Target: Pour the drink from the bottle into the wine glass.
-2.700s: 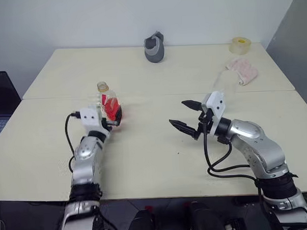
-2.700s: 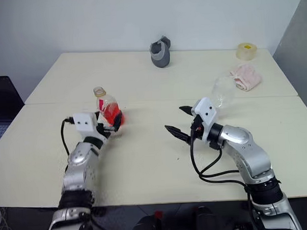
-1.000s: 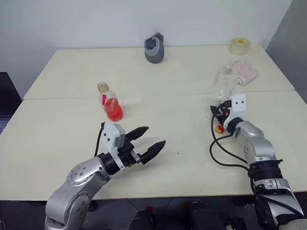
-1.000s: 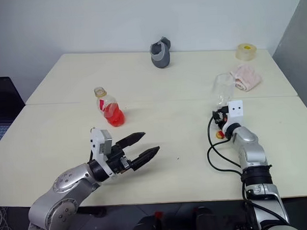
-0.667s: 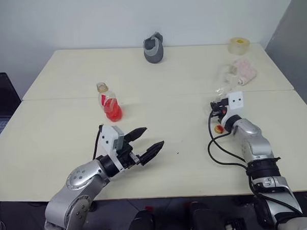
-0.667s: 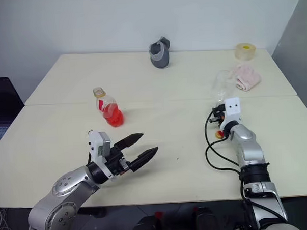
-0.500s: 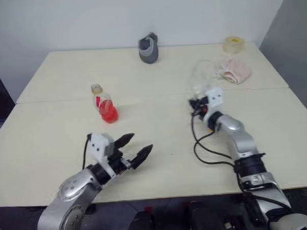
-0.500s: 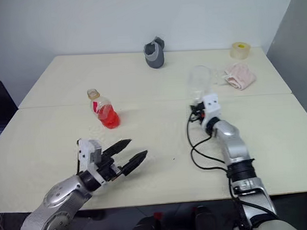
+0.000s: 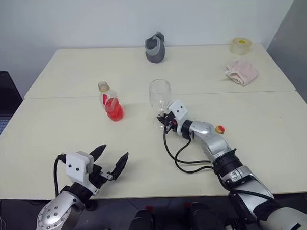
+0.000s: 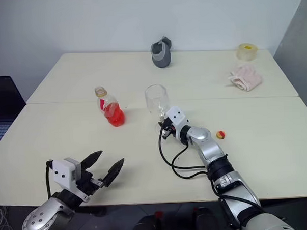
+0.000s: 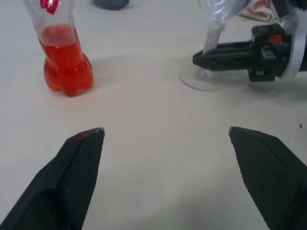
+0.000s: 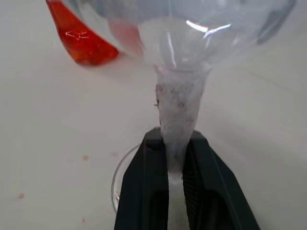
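Currently your right pincer (image 12: 175, 158) clamps the wine glass (image 9: 159, 94) stem beside the bottle (image 9: 110, 102) to set the glass down; left pincer (image 9: 110, 159) gapes empty.

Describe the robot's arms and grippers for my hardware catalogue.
Both arms are silver-grey metal segments with black joints and looping black cables. Each wrist carries a white boxy camera housing. The left gripper and right gripper have two tapered, textured black fingers.

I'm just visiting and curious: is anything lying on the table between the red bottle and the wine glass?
No. In the left eye view the bottle and wine glass stand apart with bare tabletop between them.
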{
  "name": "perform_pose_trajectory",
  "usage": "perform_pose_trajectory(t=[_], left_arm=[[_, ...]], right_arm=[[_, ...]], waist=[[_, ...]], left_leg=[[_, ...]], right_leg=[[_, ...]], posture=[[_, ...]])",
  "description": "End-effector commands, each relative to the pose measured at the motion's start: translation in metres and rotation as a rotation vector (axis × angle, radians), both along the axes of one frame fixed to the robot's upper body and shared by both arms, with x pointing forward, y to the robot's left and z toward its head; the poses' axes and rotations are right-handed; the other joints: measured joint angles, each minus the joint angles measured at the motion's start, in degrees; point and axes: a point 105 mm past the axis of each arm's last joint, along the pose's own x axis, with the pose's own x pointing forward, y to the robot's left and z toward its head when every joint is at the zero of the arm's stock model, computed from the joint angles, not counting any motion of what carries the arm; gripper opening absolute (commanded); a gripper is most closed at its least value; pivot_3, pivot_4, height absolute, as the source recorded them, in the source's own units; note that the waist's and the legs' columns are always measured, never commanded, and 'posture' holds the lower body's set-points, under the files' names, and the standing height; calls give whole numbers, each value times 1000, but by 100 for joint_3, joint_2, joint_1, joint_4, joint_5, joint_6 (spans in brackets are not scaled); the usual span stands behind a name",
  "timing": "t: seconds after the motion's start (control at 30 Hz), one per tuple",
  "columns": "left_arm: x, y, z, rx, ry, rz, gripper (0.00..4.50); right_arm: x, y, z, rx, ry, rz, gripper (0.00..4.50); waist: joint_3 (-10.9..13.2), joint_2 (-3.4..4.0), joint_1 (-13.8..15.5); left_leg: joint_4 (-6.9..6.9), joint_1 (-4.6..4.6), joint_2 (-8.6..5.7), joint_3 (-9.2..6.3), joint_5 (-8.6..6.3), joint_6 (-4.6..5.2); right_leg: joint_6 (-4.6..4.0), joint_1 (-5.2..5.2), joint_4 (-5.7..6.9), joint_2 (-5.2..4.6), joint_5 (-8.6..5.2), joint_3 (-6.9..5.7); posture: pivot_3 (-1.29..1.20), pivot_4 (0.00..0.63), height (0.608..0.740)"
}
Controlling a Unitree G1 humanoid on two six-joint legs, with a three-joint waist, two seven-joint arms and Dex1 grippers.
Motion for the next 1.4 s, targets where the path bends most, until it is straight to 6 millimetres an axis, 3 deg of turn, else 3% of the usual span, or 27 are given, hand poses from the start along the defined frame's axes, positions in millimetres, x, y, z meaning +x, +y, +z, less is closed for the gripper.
perform_pose_trajectory(t=[0.03, 0.27, 0.47, 0.6, 0.7, 0.8, 0.97, 1.13, 1.4], left_arm=[[4, -2, 7, 7, -40, 1, 4500], [13, -10, 10, -4, -53, -23, 4500], [29, -10, 17, -21, -84, 17, 4500], [35, -6, 14, -32, -87, 92, 4500], [39, 8, 11, -40, -93, 205, 4500], [45, 18, 10, -37, -104, 273, 4500], [69, 32, 19, -23, -150, 324, 4500], [96, 38, 30, -15, -177, 319, 4500], [121, 37, 43, 13, -215, 291, 4500]], right_arm=[[5, -1, 8, 1, -44, -5, 126], [2, -5, 16, 50, -52, -14, 2387], [-19, -16, 16, 102, 0, 17, 4476], [-39, -39, 16, 73, 19, 40, 4476], [-66, -59, 23, 56, 24, 79, 4476], [-91, -66, 34, 57, 15, 143, 4476], [-115, -62, 64, 116, -25, 205, 4476], [-125, -46, 89, 169, -74, 244, 4476], [-124, -43, 97, 192, -76, 235, 4476]], waist=[[0, 0, -2], [0, 0, -6], [0, -1, 9], [0, -1, 20], [0, -1, 18], [0, -1, 6], [-1, -3, 15], [-3, -8, 16], [-5, -11, 19]], left_leg=[[0, 1, 0, 1, 0, 0], [0, 1, 0, -1, 0, 0], [2, -1, 0, -5, 0, 0], [3, -3, -2, -7, 0, 0], [2, -4, -1, -10, 0, 0], [1, -5, 0, -13, -1, 1], [2, -1, -1, -13, 0, 1], [4, -3, -2, -13, 0, 1], [4, -4, -1, -16, 1, -2]], right_leg=[[0, 0, 1, 0, 0, 0], [-1, 2, 1, 0, 1, 0], [-1, 2, 1, 0, 1, -2], [0, 2, -1, -3, 1, -3], [0, 3, -1, -2, 0, -4], [1, 4, -2, -1, 0, -7], [-1, 6, 0, 12, 1, -12], [-1, 8, -2, 9, 1, -12], [-1, 6, -2, 4, 1, -13]], posture=[[0, 150, 740], [0, 150, 740], [0, 150, 740], [0, 150, 740], [0, 150, 740], [0, 150, 740], [0, 150, 740], [0, 150, 740], [0, 150, 740]])
